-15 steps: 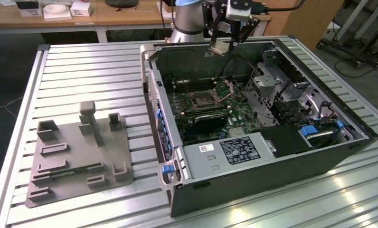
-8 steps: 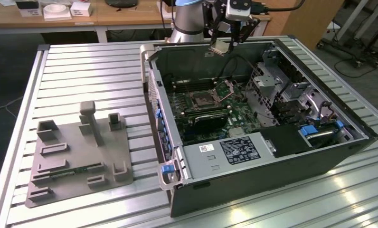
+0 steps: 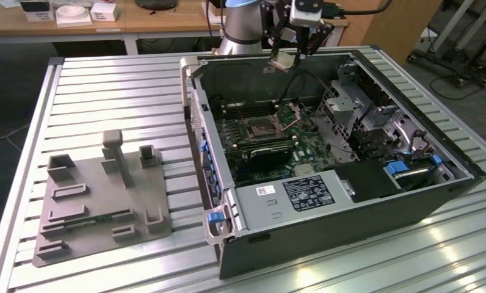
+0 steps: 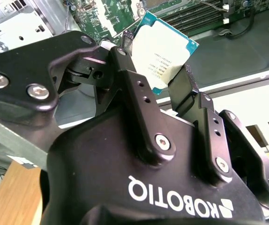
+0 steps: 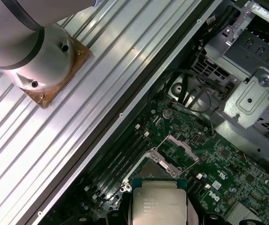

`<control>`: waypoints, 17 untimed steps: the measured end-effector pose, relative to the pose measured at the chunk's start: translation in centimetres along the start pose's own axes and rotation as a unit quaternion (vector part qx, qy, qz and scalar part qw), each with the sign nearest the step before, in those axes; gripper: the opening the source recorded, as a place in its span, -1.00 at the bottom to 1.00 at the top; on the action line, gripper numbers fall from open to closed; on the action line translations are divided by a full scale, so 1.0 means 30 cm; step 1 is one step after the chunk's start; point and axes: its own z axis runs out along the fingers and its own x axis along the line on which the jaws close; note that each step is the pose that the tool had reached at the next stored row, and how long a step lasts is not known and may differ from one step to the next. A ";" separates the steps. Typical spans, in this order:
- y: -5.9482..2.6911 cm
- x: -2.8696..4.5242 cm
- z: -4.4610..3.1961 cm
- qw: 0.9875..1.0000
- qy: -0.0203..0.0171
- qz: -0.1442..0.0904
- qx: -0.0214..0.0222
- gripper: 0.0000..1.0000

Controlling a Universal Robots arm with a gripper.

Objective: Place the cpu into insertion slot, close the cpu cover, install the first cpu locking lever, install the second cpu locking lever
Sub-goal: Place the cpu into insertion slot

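Arm upright, pincer hanging tips-down, fingers clamped on the cpu

Ribbed metal tabletop, wooden desk behind it, dark floor alongside, pale glare on the near slats.

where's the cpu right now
In the exterior view the cpu is held in the gripper, in the air above the far wall of the open computer case, not yet in the insertion slot.
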 end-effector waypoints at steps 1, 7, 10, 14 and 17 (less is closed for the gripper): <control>0.000 0.000 0.000 1.000 0.000 0.001 0.000 0.08; 0.000 0.000 0.000 1.000 -0.001 0.007 0.000 0.08; 0.000 0.000 0.000 1.000 -0.001 0.008 0.000 0.08; 0.000 0.000 0.000 1.000 -0.001 0.009 0.000 0.08; 0.000 0.000 0.000 1.000 -0.001 0.011 0.000 0.08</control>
